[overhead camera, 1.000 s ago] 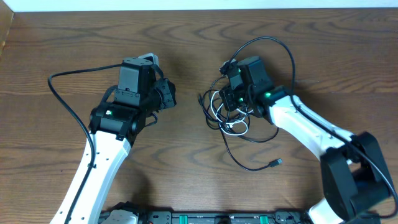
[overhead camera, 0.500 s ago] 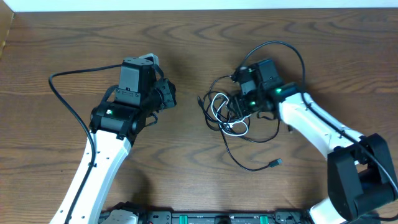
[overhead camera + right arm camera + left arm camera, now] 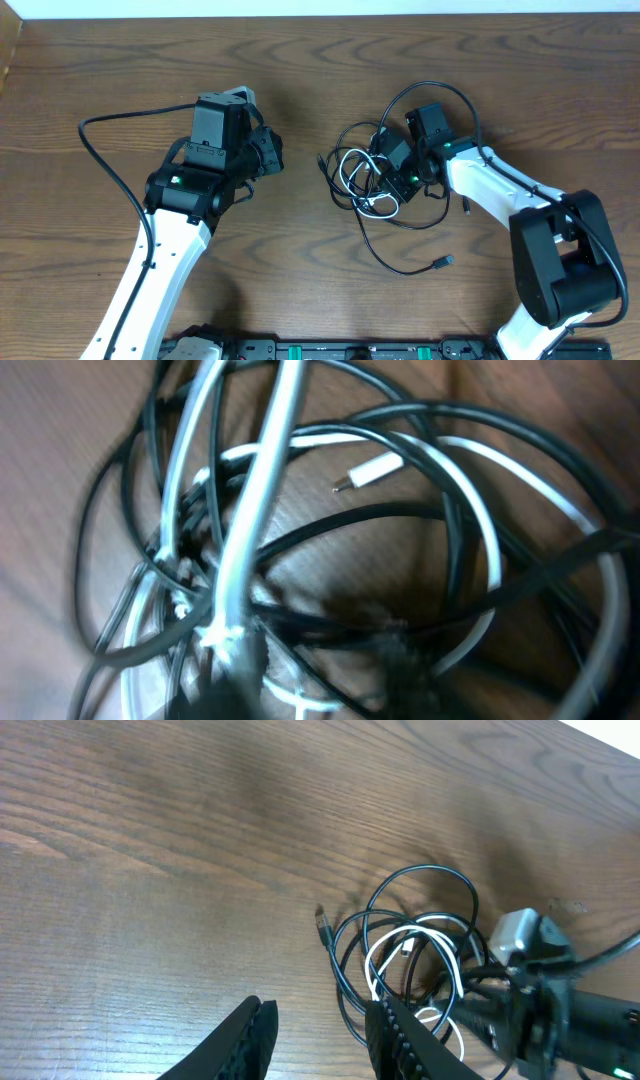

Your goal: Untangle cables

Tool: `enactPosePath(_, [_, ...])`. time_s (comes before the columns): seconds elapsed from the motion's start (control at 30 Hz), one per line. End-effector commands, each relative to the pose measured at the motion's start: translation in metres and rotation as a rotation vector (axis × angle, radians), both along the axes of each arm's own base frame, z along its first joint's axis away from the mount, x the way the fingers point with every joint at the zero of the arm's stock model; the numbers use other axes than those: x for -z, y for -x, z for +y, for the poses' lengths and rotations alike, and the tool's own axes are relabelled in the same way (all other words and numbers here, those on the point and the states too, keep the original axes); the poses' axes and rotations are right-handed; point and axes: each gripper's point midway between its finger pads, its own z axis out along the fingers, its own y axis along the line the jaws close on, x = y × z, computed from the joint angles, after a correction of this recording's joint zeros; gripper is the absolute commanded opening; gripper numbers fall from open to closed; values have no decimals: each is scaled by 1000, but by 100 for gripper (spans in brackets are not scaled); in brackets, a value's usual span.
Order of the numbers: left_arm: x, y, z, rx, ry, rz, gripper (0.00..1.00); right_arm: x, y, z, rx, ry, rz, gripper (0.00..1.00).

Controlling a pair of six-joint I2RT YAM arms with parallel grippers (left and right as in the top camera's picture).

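Overhead: cables (image 3: 368, 182) bunched in one knot right of table centre. Black loops wound around white cable (image 3: 378, 205). One black tail trailing toward near edge, ending in plug end (image 3: 440, 262); second plug (image 3: 320, 158) poking out on left side of knot.

Right gripper (image 3: 392, 172) down in right side of knot, touching strands. Right wrist view blurred and crowded with loops, so cannot tell whether pinching one strand or just pressed in.

Left gripper (image 3: 320, 1038) spread, empty, hovering well left of knot over bare wood of table (image 3: 300, 60).

Probably best:
- Commit to one strand only, ideally white, easiest to track.
- Lift slowly and check whether whole bundle rises with it.
- Bring left in to pin black loops near second plug, then draw apart sideways.
- No yanking, since loops likely to cinch tighter.
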Motion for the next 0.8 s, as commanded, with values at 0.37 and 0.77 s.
enactPosePath(0.37, [0, -1, 2, -7, -10, 5, 36, -310, 11, 0, 232, -433, -482, 1])
enactPosePath(0.77, [7, 4, -37, 217, 68, 16, 73, -364, 23, -39, 354, -478, -450, 1])
